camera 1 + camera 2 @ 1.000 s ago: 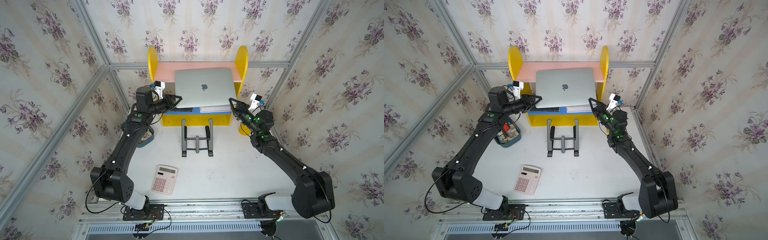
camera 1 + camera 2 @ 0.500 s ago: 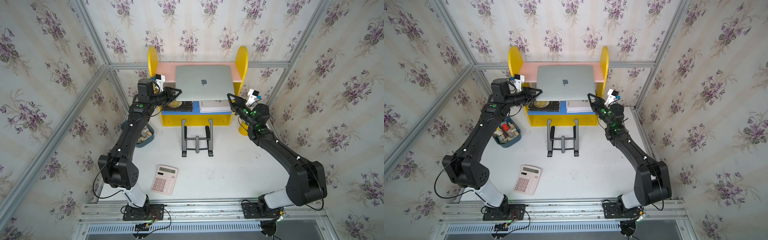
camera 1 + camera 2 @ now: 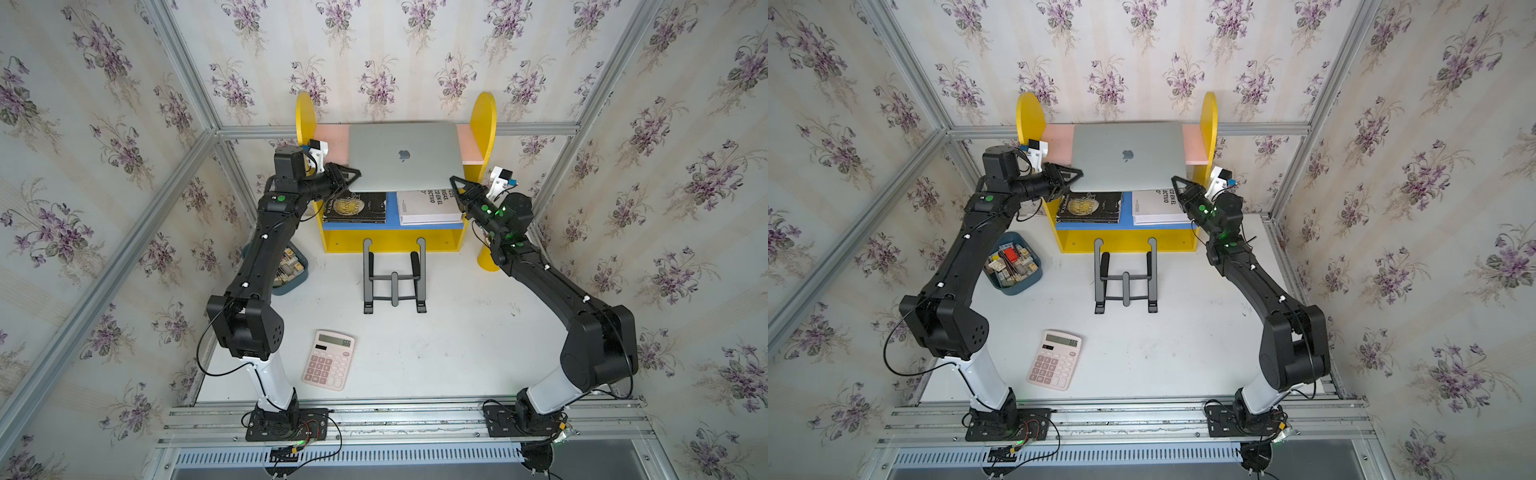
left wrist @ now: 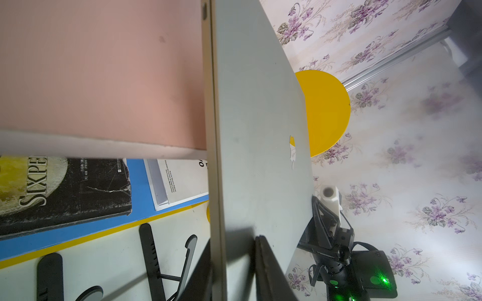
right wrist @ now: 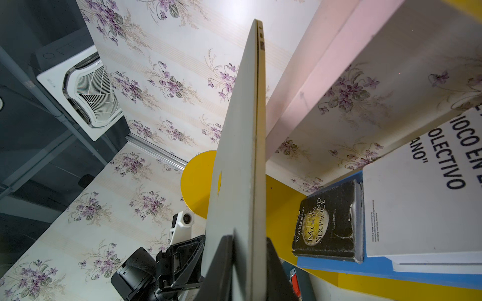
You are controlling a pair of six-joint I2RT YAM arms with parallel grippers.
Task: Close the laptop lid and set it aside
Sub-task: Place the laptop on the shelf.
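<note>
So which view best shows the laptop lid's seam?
The right wrist view: the laptop is edge-on, lid seam tight where visible. The left wrist view shows the opposite edge, seam fainter. Both top views show only the lid's outer face.

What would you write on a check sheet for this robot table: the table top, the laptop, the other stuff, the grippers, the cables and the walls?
Surface: white table, a few faint marks.
Job's things: laptop closed, logo up, held over the pink top board of the yellow shelf; whether it touches the board cannot be told.
Clutter: empty laptop stand, pink calculator, blue bin of small parts, dark book and white book on the lower board.
Grippers: left gripper and right gripper each shut on a near corner of the laptop.
Cables: black cable loops beside the left arm.
Surroundings: flowered walls, metal frame bars.
</note>
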